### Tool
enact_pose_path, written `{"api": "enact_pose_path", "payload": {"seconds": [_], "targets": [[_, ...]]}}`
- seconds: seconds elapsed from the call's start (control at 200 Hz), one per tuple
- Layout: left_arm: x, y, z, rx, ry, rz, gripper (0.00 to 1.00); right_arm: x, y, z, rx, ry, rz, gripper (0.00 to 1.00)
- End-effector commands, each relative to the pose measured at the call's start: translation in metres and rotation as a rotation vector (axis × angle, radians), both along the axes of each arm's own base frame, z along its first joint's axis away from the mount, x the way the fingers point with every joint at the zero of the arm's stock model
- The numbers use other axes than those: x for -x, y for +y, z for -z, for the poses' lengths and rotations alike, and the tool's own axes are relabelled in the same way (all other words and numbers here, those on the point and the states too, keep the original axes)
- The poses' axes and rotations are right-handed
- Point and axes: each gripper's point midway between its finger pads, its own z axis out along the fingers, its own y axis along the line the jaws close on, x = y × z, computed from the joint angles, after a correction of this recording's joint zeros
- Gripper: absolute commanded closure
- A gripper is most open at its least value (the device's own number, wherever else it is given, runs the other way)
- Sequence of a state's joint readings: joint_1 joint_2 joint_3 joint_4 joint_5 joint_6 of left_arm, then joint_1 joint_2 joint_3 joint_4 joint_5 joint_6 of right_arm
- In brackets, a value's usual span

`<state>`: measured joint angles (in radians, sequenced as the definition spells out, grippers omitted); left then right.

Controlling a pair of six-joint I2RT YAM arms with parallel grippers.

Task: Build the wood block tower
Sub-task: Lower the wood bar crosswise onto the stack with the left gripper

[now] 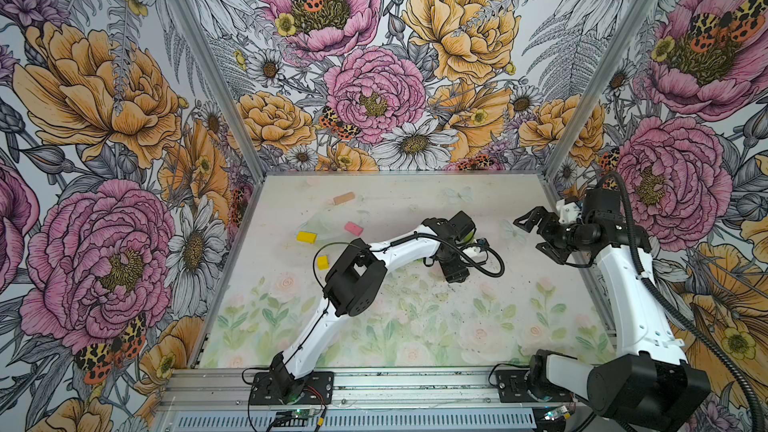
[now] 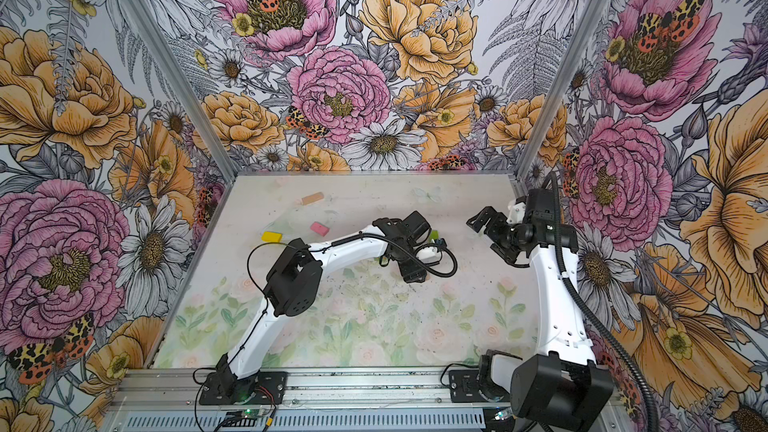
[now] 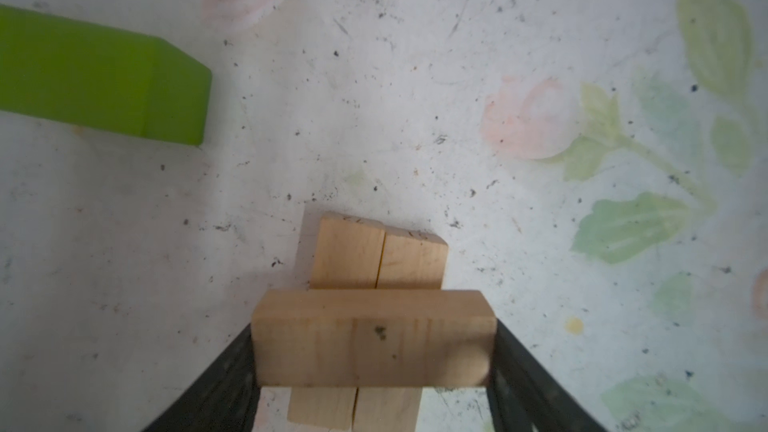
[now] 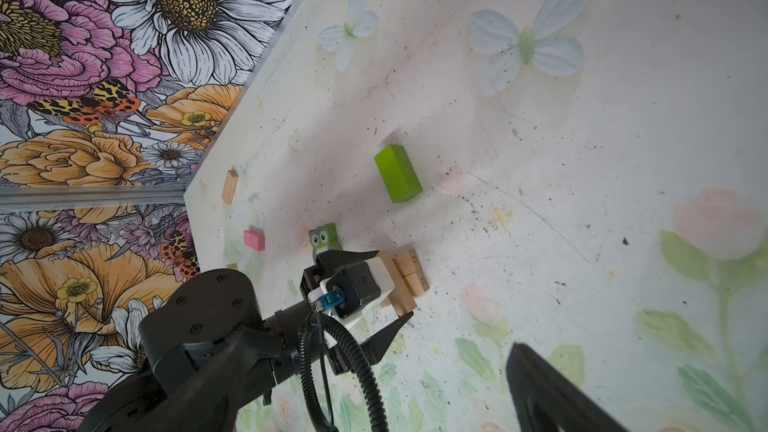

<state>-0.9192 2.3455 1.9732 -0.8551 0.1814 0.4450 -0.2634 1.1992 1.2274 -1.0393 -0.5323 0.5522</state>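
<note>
My left gripper (image 3: 374, 328) is shut on a plain tan bar (image 3: 374, 351), one black finger at each end. It holds the bar crosswise over two tan bars (image 3: 378, 259) that lie side by side on the table; whether it touches them I cannot tell. The right wrist view shows the same small stack (image 4: 409, 274). A lime-green bar (image 3: 104, 76) lies flat close by. Beside the left wrist stands an owl-printed piece (image 4: 323, 238). My right gripper (image 1: 536, 234) hangs open and empty above the table's right side.
In the left half of the table (image 1: 415, 326) lie a pink block (image 1: 354, 228), a yellow bar (image 1: 306, 237) and a yellow cube (image 1: 323, 262). Another tan bar (image 1: 344, 198) lies near the back wall. The left arm (image 1: 390, 251) stretches across the middle.
</note>
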Motion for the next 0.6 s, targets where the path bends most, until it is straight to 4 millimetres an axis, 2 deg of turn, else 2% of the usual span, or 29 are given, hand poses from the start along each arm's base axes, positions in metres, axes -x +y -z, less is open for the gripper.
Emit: {"api": "enact_pose_path", "payload": {"seconds": [0.0,0.235,0.42,0.595], "targets": [[0.002,-0.009,0.000,0.030,0.018,0.009,0.24,-0.001,-0.001,-0.009,0.002,-0.028,-0.002,0.00],[0.001,-0.010,-0.004,0.039,0.014,0.006,0.20,-0.002,-0.002,-0.009,0.004,-0.026,0.000,0.00],[0.001,-0.011,-0.009,0.044,0.008,0.005,0.10,-0.003,-0.002,-0.010,0.005,-0.028,-0.004,0.00],[-0.005,-0.014,-0.022,0.062,-0.021,-0.005,0.06,-0.004,-0.002,-0.011,0.006,-0.032,-0.003,0.00]]}}
